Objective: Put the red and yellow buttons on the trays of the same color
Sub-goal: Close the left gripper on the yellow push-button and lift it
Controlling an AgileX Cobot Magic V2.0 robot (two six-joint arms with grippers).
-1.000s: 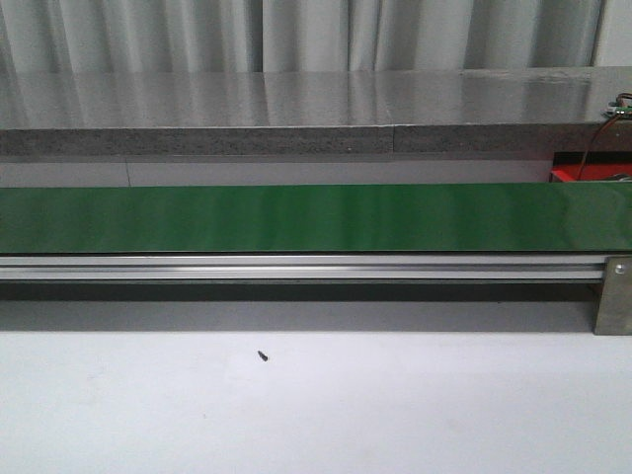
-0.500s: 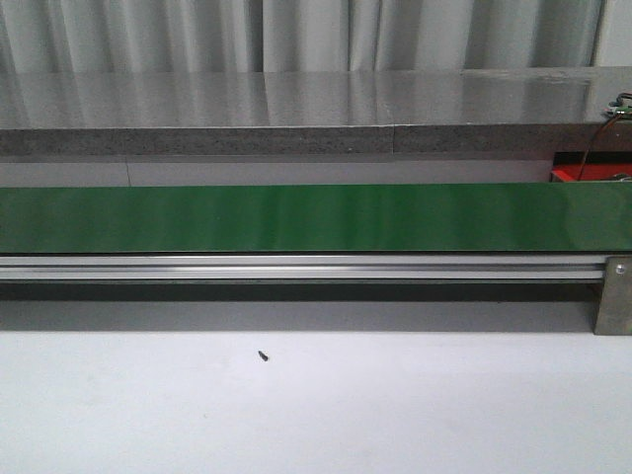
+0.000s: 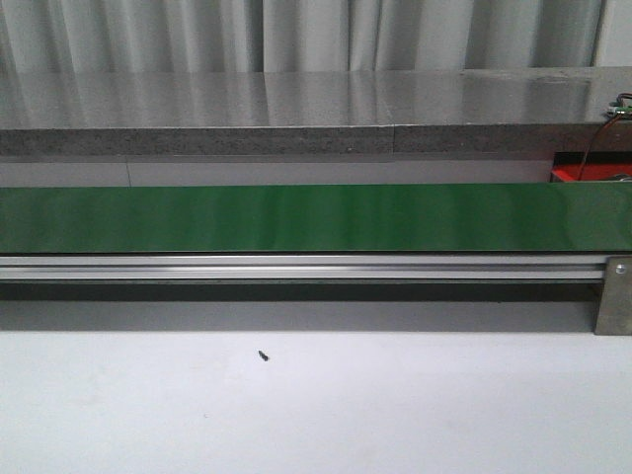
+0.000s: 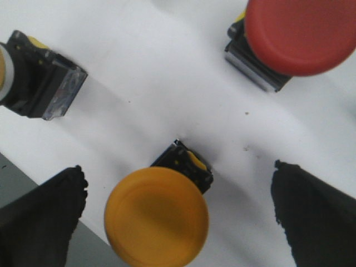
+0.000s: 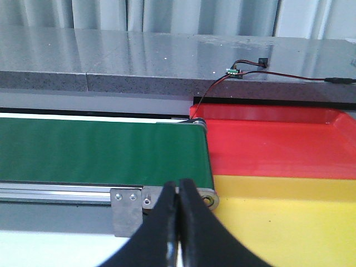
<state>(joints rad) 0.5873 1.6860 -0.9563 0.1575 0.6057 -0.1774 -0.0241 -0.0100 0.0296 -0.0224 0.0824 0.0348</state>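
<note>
My front view shows only the green conveyor belt (image 3: 296, 217), its aluminium rail (image 3: 296, 267) and a small dark speck (image 3: 263, 355) on the white table (image 3: 316, 415), unchanged from a second ago. My left wrist view alone shows a yellow button (image 4: 157, 216) standing on its black base between the spread fingers (image 4: 39, 222) of the left gripper (image 4: 178, 217), with a red button (image 4: 300, 34) and a third button (image 4: 34, 75) apart from it on the white surface. My right wrist view shows the right gripper (image 5: 178, 214) pressed together and empty before the belt's end, beside the red tray (image 5: 278, 147) and yellow tray (image 5: 289, 217).
</note>
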